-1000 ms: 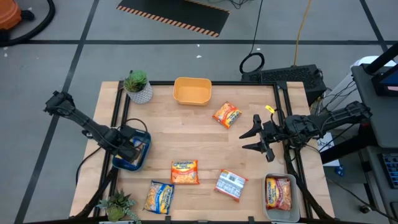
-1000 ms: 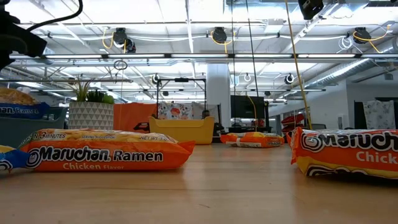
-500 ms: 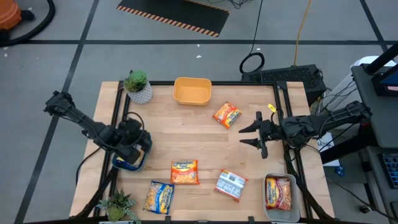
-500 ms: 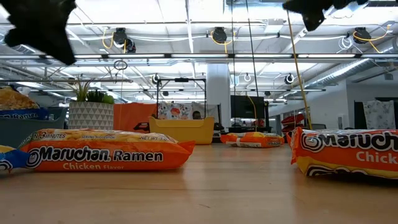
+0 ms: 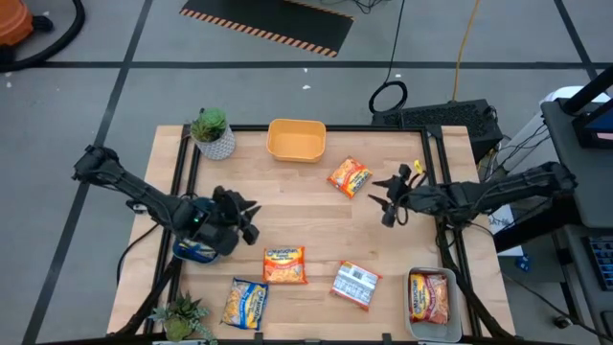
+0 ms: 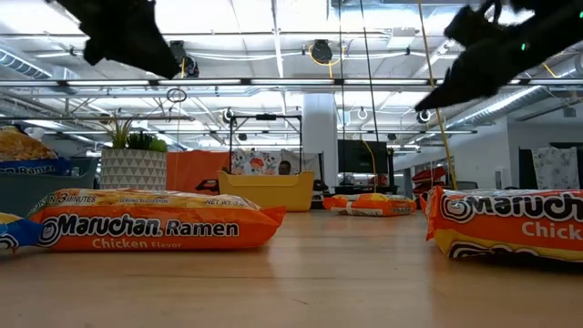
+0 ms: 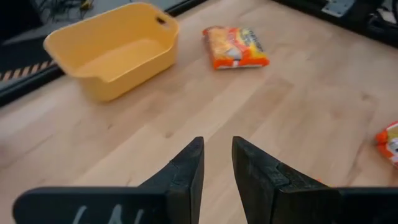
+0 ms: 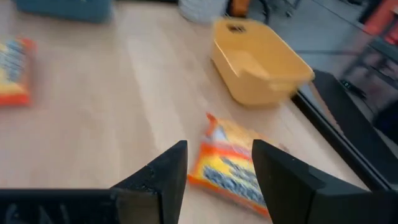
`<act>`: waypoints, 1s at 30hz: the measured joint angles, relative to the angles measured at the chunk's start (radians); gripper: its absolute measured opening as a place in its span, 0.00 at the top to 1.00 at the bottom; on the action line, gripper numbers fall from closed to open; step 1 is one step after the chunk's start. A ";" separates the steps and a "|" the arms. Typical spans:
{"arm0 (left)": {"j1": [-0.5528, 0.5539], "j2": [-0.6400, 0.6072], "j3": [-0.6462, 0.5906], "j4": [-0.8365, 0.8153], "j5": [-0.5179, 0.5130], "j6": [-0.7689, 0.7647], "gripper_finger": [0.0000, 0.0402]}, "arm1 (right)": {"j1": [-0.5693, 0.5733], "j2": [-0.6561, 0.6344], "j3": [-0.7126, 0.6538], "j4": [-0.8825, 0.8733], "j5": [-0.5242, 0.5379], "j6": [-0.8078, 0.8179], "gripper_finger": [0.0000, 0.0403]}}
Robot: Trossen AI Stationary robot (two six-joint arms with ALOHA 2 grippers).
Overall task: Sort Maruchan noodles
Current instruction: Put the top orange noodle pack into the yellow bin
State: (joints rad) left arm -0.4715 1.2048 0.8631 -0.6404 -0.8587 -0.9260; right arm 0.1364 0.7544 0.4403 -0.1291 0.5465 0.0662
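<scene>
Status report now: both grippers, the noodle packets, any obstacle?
Left gripper empty, nearly shut, beside blue bin. Right gripper open, empty, near orange packet. Four packets loose on table. Nothing blocking.

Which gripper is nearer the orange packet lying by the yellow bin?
The right. The right gripper hovers just beside the orange packet, fingers open. The left gripper is across the table by the blue bin, farther from that packet, with only a narrow gap between its fingers.
</scene>
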 joint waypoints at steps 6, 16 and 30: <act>0.029 0.038 0.000 0.144 0.004 0.200 0.78 | -0.154 0.058 -0.027 -0.049 -0.040 -0.050 0.57; 0.063 0.038 0.000 0.205 0.020 0.269 0.78 | -0.379 0.263 -0.027 -0.010 -0.241 -0.230 0.54; 0.063 0.038 0.000 0.207 0.051 0.236 0.78 | -0.566 0.506 -0.027 0.155 -0.266 -0.422 0.46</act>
State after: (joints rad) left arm -0.4088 1.2427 0.8631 -0.4332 -0.8082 -0.6895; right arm -0.4292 1.2602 0.4137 0.0262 0.2806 -0.3555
